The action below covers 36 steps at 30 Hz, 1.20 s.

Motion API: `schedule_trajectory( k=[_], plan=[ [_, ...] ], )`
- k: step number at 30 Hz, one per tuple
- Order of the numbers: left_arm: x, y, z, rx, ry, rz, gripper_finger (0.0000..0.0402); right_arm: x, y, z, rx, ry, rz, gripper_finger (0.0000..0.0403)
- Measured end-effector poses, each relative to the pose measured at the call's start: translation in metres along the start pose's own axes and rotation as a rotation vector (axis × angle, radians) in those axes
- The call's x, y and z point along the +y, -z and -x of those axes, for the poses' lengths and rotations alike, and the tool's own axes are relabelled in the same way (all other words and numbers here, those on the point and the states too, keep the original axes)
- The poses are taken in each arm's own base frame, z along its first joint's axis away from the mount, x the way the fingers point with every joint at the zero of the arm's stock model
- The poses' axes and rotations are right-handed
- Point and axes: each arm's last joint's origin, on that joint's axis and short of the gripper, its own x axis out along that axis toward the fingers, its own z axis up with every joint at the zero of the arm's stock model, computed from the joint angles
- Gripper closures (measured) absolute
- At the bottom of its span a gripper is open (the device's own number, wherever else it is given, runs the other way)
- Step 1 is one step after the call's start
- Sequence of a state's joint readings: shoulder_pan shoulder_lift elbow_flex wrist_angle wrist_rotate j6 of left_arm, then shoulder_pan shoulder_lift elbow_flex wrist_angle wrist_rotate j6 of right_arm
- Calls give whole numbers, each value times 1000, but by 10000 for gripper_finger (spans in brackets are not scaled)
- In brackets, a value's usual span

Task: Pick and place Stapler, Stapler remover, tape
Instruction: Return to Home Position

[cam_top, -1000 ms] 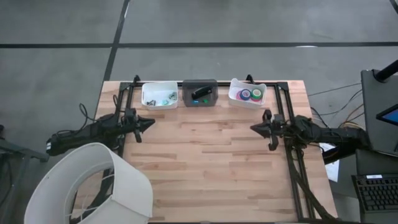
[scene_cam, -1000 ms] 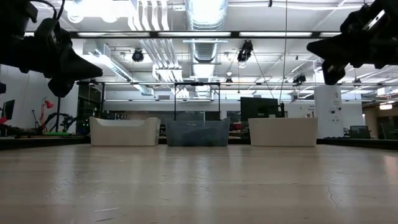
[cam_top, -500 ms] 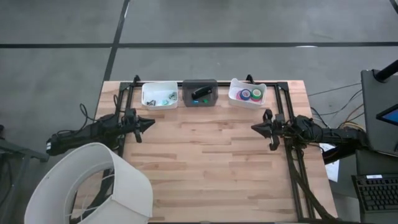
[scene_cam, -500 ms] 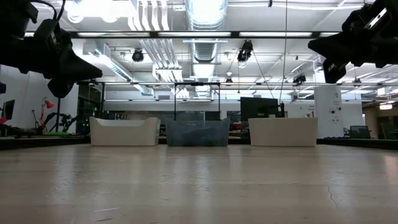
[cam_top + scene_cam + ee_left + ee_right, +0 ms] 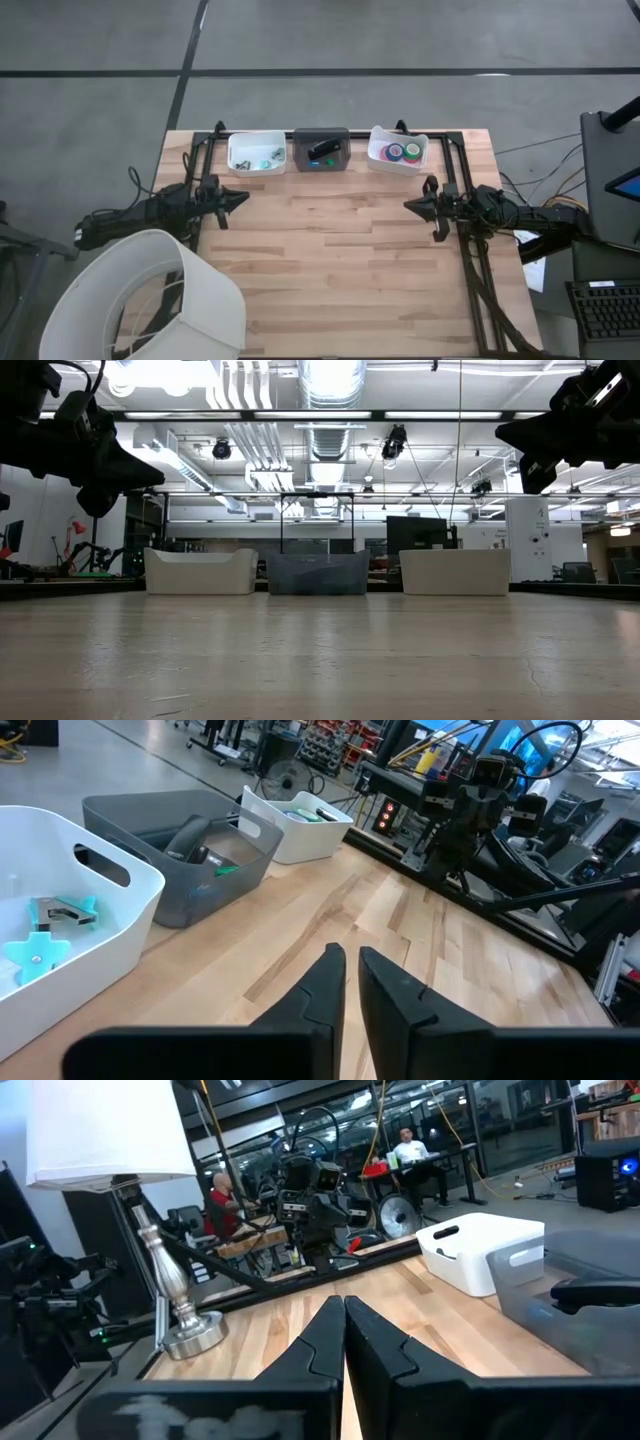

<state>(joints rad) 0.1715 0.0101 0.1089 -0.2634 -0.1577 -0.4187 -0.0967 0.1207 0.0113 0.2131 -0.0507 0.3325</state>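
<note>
All the task's things appear to be sorted along the far edge of the counter. The tape rolls lie in the right white bin, the stapler in the grey bin at the middle, and the staple removers in the left white bin.

The left gripper hangs over the left side of the counter, nearer than the bins. Its jaws are drawn together on nothing, with only a sliver of gap. The right gripper mirrors it on the right side, its jaws clenched and empty. In the low view both ride well above the wood.

What seems left is settling the arms at home. That is best done by drawing each arm straight back toward its own side, keeping height so the jaws do not scrape the counter. Neither arm should swing toward the bins. The left arm should also mind the white lampshade at the near left corner.
</note>
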Motion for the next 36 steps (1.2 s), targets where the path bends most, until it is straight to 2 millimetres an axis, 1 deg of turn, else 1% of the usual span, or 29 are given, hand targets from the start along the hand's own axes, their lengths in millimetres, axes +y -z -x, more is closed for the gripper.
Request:
schedule_trajectory(
  k=[20, 29, 36],
  plan=[
    [0, 0, 0, 0, 0, 0, 370, 0, 0, 0, 0, -1, 0, 394],
    [0, 0, 0, 0, 1, 0, 362, 0, 0, 0, 0, -1, 0, 394],
    [0, 0, 0, 0, 1, 0, 369, 0, 0, 0, 0, 0, 0, 394]
  ],
)
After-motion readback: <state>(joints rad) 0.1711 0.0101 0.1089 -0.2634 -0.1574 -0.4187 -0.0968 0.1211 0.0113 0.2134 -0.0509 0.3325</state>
